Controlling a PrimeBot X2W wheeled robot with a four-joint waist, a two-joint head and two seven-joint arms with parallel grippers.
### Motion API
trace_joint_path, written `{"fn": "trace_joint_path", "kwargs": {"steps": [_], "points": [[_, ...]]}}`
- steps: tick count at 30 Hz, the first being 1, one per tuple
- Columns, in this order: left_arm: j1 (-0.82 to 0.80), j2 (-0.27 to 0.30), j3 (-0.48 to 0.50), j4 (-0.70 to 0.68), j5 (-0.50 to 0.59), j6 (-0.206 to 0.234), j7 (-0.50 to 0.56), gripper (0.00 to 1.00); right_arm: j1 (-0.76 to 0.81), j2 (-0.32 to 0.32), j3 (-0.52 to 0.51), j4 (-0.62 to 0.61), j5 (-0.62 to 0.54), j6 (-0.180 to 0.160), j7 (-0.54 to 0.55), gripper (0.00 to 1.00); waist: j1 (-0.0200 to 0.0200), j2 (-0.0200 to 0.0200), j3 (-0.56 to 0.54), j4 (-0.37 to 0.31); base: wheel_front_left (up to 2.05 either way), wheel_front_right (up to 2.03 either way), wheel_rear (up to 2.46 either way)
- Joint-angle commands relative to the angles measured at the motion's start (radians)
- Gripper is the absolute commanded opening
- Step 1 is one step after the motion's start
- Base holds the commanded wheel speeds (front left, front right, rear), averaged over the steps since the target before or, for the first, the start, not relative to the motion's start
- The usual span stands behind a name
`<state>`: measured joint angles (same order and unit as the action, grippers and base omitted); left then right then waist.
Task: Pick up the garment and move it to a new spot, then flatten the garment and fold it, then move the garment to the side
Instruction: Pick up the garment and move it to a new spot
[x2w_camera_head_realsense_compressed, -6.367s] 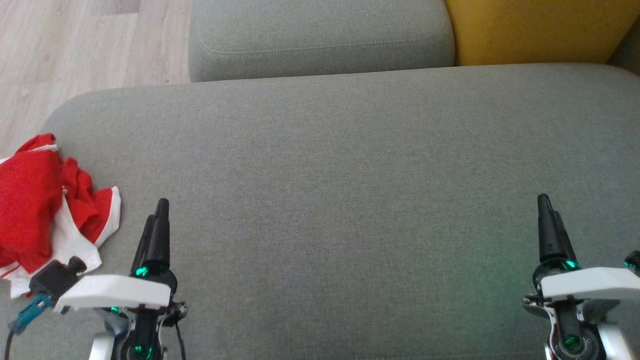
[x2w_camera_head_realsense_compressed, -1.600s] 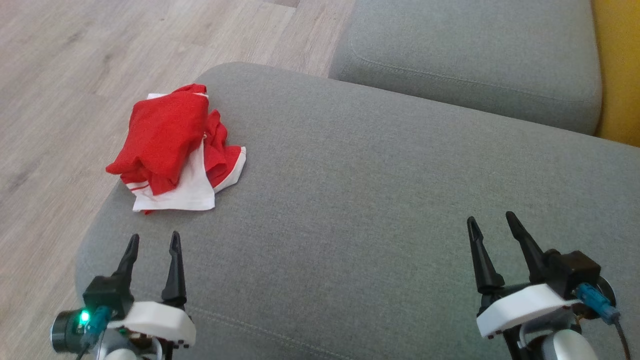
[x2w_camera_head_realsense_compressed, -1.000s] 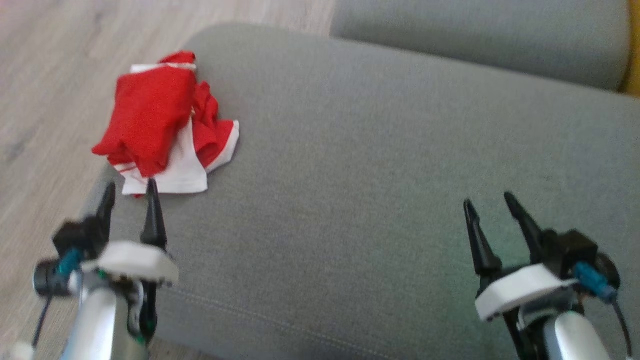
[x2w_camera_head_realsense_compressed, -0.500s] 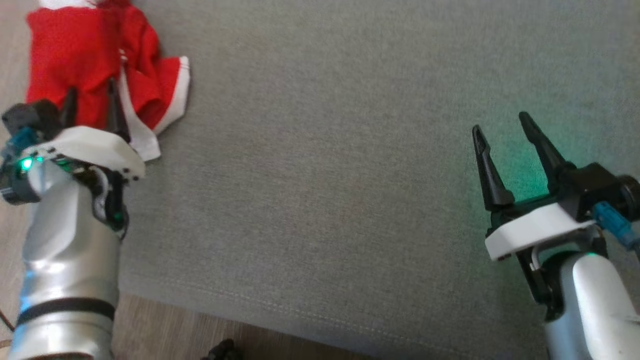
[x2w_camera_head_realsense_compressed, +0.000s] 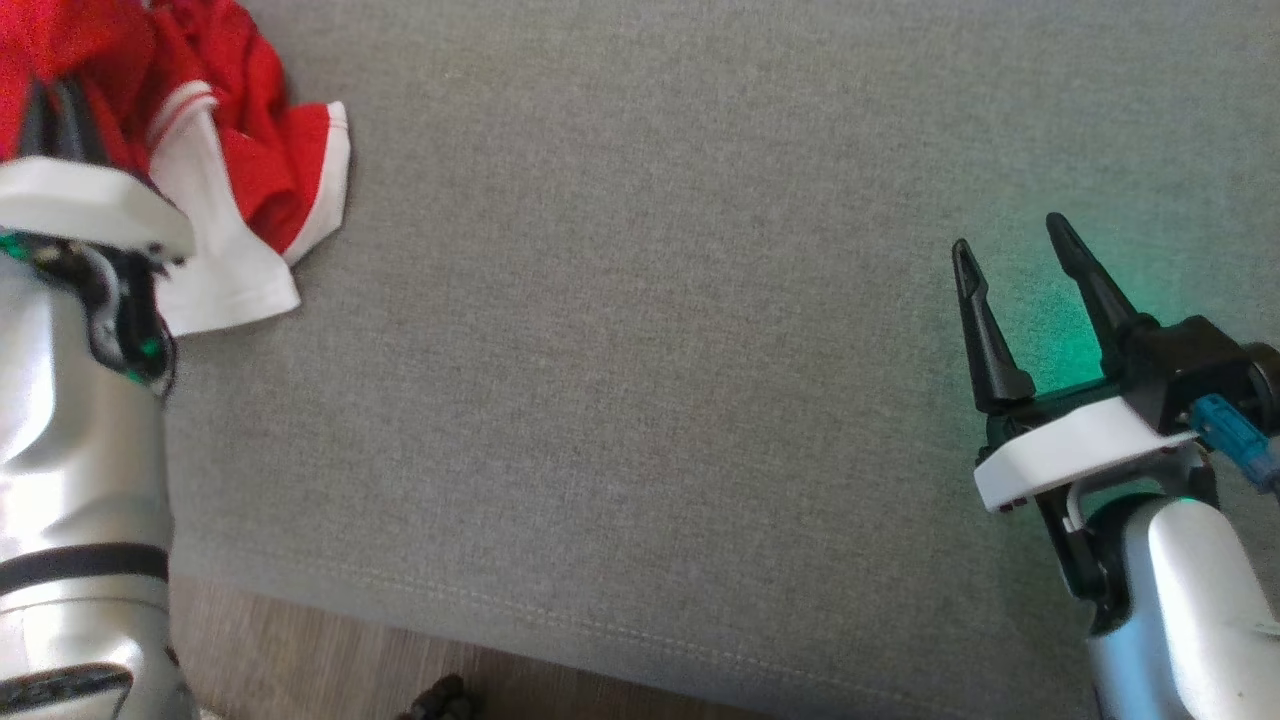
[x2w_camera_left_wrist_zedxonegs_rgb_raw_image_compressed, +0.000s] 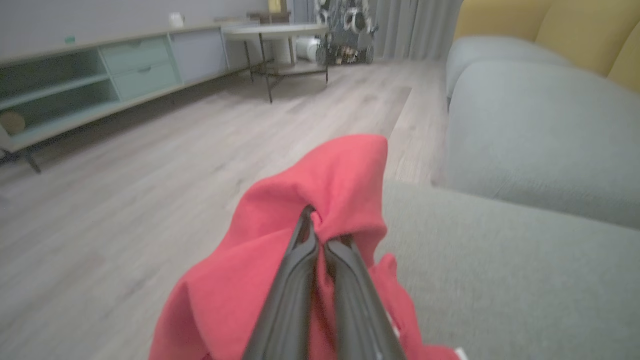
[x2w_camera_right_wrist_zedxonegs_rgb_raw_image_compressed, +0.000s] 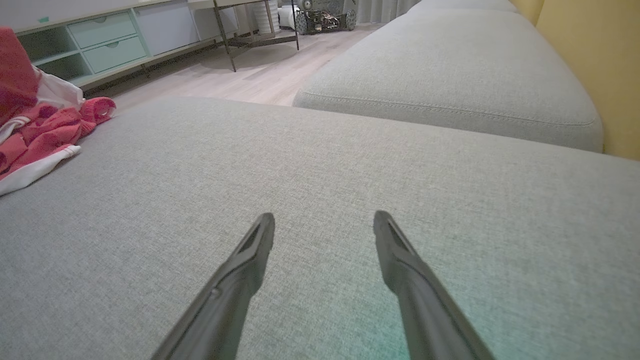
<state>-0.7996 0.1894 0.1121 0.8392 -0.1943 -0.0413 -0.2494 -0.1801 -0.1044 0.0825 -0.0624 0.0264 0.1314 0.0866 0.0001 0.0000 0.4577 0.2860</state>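
Observation:
The garment (x2w_camera_head_realsense_compressed: 250, 170) is a crumpled red top with white trim, lying at the left end of the grey sofa cushion (x2w_camera_head_realsense_compressed: 640, 300). My left gripper (x2w_camera_head_realsense_compressed: 55, 105) is buried in its red cloth at the head view's upper left. In the left wrist view the left gripper (x2w_camera_left_wrist_zedxonegs_rgb_raw_image_compressed: 314, 216) is shut, pinching a raised fold of the garment (x2w_camera_left_wrist_zedxonegs_rgb_raw_image_compressed: 330, 170). My right gripper (x2w_camera_head_realsense_compressed: 1008, 233) hovers open and empty over the bare right side of the cushion. In the right wrist view the right gripper (x2w_camera_right_wrist_zedxonegs_rgb_raw_image_compressed: 325, 216) points across the cushion, with the garment (x2w_camera_right_wrist_zedxonegs_rgb_raw_image_compressed: 35, 132) far to its left.
A second grey cushion (x2w_camera_right_wrist_zedxonegs_rgb_raw_image_compressed: 450, 70) lies beyond the first, with a yellow backrest (x2w_camera_right_wrist_zedxonegs_rgb_raw_image_compressed: 590, 60) on the right. The cushion's front seam (x2w_camera_head_realsense_compressed: 600, 620) drops to wooden floor (x2w_camera_left_wrist_zedxonegs_rgb_raw_image_compressed: 125, 200). A low sideboard (x2w_camera_left_wrist_zedxonegs_rgb_raw_image_compressed: 75, 85) and a round table (x2w_camera_left_wrist_zedxonegs_rgb_raw_image_compressed: 275, 35) stand across the room.
My left gripper reached into the garment and shut on a red fold, bunching it upward. The head camera has tilted down and shifted. The right gripper stays open but has moved lower.

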Motion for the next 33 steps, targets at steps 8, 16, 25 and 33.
{"fn": "trace_joint_path", "kwargs": {"steps": [8,16,25,33], "points": [[0.203,0.029,0.081,-0.465,0.062,-0.019,-0.012,0.0,0.011,0.038,0.003,0.024,0.024,-0.001,-0.068,1.0,-0.0001,0.0,-0.168,-0.032,0.0,0.0,0.0],[0.496,-0.045,0.076,-0.751,0.082,-0.024,-0.012,0.0,0.068,0.052,-0.006,0.062,0.046,-0.001,-0.11,1.0,-0.0001,0.0,-0.313,-0.101,0.0,0.0,0.0],[0.757,-0.106,0.034,-0.876,0.07,-0.011,-0.003,0.0,0.131,0.054,0.01,0.084,0.106,-0.001,-0.123,1.0,-0.0001,0.0,-0.416,-0.19,0.0,0.0,0.0],[0.781,-0.13,-0.121,-0.907,0.053,-0.023,0.039,0.0,0.162,0.054,0.012,0.05,0.129,-0.001,-0.108,1.0,-0.0001,0.0,-0.429,-0.302,0.0,0.0,0.0]]}}
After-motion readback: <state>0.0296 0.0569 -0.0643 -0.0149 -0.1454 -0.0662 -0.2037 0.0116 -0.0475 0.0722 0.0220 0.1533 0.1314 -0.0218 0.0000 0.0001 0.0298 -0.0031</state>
